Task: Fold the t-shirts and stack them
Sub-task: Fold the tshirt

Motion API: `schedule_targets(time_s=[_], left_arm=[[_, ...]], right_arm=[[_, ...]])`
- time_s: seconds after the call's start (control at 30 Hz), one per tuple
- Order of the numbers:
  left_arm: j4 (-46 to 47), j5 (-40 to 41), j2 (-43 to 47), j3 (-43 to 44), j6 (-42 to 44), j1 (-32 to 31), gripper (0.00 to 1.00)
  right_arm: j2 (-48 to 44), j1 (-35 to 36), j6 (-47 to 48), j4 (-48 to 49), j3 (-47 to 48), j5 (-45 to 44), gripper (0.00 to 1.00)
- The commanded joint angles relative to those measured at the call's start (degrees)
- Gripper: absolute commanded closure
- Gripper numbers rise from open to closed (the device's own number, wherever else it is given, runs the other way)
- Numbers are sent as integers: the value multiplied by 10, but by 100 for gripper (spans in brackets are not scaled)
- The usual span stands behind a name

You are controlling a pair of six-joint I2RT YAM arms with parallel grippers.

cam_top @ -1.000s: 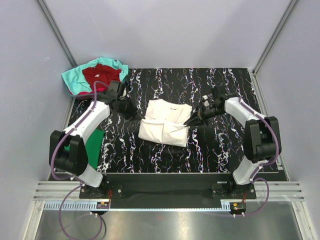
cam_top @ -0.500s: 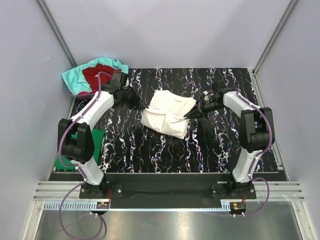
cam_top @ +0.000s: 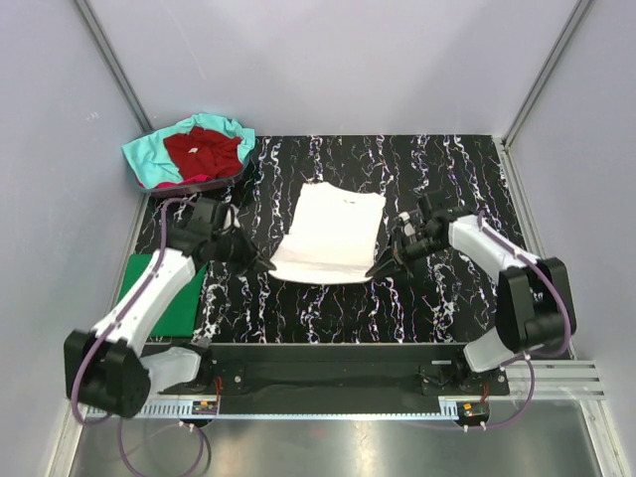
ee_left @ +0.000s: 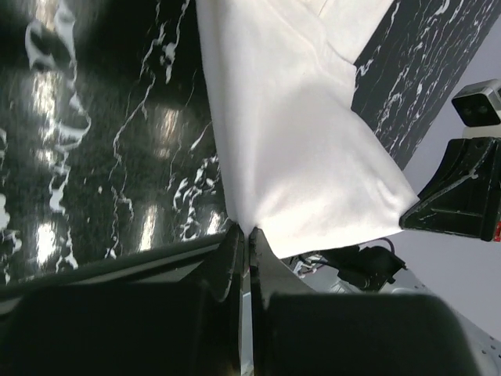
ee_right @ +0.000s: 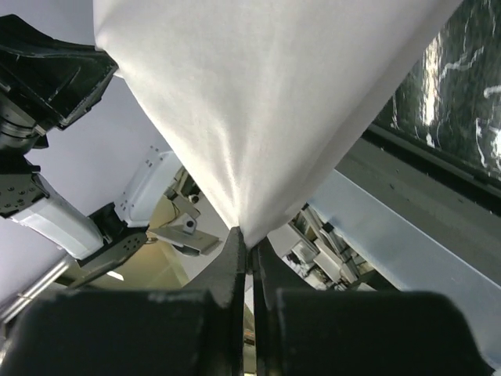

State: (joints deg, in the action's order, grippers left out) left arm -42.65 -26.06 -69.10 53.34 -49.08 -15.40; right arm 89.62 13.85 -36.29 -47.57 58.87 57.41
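The white t-shirt (cam_top: 331,236) is stretched flat over the middle of the black marbled table, its red print hidden. My left gripper (cam_top: 266,266) is shut on its near left corner, seen pinched in the left wrist view (ee_left: 244,232). My right gripper (cam_top: 375,270) is shut on its near right corner, pinched in the right wrist view (ee_right: 249,235). The near edge hangs lifted between the two grippers. The dark red t-shirt (cam_top: 202,151) lies on the teal t-shirt (cam_top: 149,159) in a heap at the back left. The green t-shirt (cam_top: 186,303) lies folded at the left edge.
The table (cam_top: 447,169) is enclosed by grey walls at the back and sides. A metal rail (cam_top: 328,378) holds the arm bases along the near edge. The left arm reaches over the green shirt.
Both grippers pulled the near edge of the white shirt toward the arm bases. The shirt went from a crumpled fold to a flat stretched sheet.
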Motion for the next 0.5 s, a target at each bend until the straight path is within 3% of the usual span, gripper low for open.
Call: schedule_targets(time_s=[0.0, 0.23, 0.47], left_arm=[[-26, -10, 75, -41, -16, -1, 100], [-134, 4, 242, -118, -34, -18, 100], [-233, -3, 360, -131, -61, -28, 100]], right_arm=[[-71, 21, 0, -28, -36, -12, 100], [-210, 101, -78, -19, -154, -29, 100], [-339, 189, -177, -20, -240, -38, 100]])
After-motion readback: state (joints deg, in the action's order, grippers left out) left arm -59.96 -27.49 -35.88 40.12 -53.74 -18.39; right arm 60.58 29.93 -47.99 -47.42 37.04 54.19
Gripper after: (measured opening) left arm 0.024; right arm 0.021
